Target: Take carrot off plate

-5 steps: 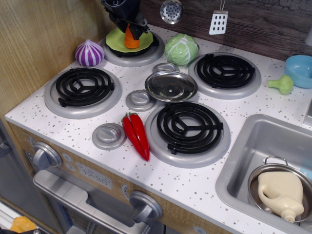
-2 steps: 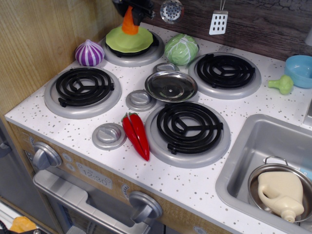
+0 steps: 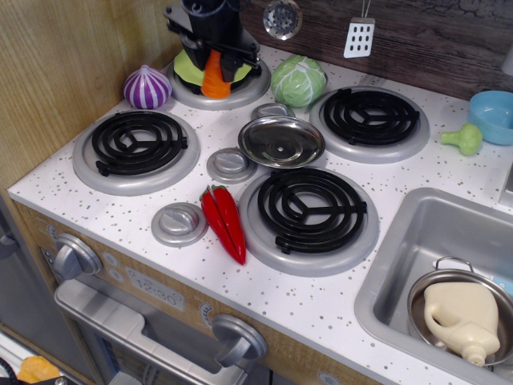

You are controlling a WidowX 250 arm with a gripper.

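Note:
The black gripper (image 3: 213, 61) hangs over the back left burner (image 3: 215, 91) and is shut on the orange carrot (image 3: 214, 79). The carrot points down between the fingers, its lower end over the front edge of the lime-green plate (image 3: 185, 69). The plate lies on that burner and is mostly hidden behind the gripper and carrot. I cannot tell whether the carrot tip touches the plate or burner.
A purple onion (image 3: 147, 87) sits left of the burner and a green cabbage (image 3: 298, 80) to its right. A silver lid (image 3: 281, 141) lies mid-stove, red chili peppers (image 3: 224, 222) in front. A blue bowl (image 3: 492, 115) is far right, the sink (image 3: 437, 265) front right.
The gripper lifted the carrot up off the plate, then came forward and down with it, so the carrot now hangs at the plate's front edge.

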